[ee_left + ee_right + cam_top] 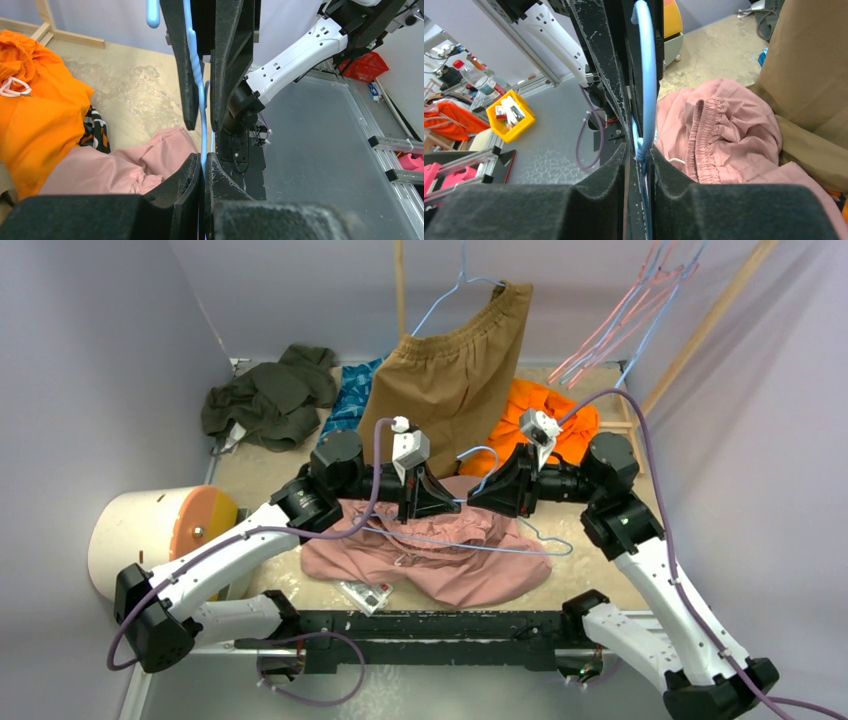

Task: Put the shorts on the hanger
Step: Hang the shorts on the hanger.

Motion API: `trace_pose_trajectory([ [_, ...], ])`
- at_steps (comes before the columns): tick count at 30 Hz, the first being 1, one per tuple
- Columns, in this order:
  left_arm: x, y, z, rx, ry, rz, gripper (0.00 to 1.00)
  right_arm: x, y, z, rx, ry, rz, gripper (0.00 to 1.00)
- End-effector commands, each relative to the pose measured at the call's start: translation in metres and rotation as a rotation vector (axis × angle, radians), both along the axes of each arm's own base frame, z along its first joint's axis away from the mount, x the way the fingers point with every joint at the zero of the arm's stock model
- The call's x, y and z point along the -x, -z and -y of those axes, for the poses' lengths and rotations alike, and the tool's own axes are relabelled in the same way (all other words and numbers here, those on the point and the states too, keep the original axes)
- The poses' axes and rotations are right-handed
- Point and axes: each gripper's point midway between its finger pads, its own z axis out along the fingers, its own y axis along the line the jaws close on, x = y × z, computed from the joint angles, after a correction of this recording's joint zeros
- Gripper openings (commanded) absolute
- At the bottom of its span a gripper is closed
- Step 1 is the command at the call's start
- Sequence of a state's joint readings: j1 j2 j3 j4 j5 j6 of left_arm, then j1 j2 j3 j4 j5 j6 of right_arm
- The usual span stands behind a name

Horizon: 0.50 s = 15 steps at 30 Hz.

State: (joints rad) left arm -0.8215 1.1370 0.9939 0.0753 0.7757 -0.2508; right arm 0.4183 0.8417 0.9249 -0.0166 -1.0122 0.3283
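The sandy table has grey walls around it. In the middle lie the pink shorts, under the blue hanger. The left gripper and the right gripper both pinch its wire. I think it is best to hold tight and move slowly.

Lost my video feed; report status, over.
Both jaws shut on hanger. Shorts heaped beneath it, not hung. Tan shorts hang close behind.
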Motion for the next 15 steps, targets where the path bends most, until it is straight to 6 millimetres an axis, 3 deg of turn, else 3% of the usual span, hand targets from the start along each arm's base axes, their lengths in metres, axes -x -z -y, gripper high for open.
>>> trace_pose_trajectory([
  [1, -0.002, -0.031, 0.005, 0.075, 0.004, 0.066, 0.00, 0.005, -0.006, 0.000, -0.015, -0.021, 0.045, 0.16],
  [4, -0.003, -0.030, 0.006, 0.073, 0.004, 0.060, 0.00, 0.005, -0.006, 0.000, -0.013, -0.016, 0.048, 0.00],
  [8, -0.010, -0.028, 0.006, 0.059, -0.046, 0.050, 0.01, 0.003, -0.007, 0.002, -0.017, 0.013, 0.059, 0.00],
  [11, -0.019, -0.022, -0.001, 0.019, -0.123, 0.045, 0.47, -0.003, -0.009, 0.006, -0.026, 0.084, 0.077, 0.00],
  [15, -0.046, -0.012, -0.033, -0.077, -0.377, 0.078, 0.65, -0.018, -0.013, 0.019, -0.052, 0.263, 0.103, 0.00],
])
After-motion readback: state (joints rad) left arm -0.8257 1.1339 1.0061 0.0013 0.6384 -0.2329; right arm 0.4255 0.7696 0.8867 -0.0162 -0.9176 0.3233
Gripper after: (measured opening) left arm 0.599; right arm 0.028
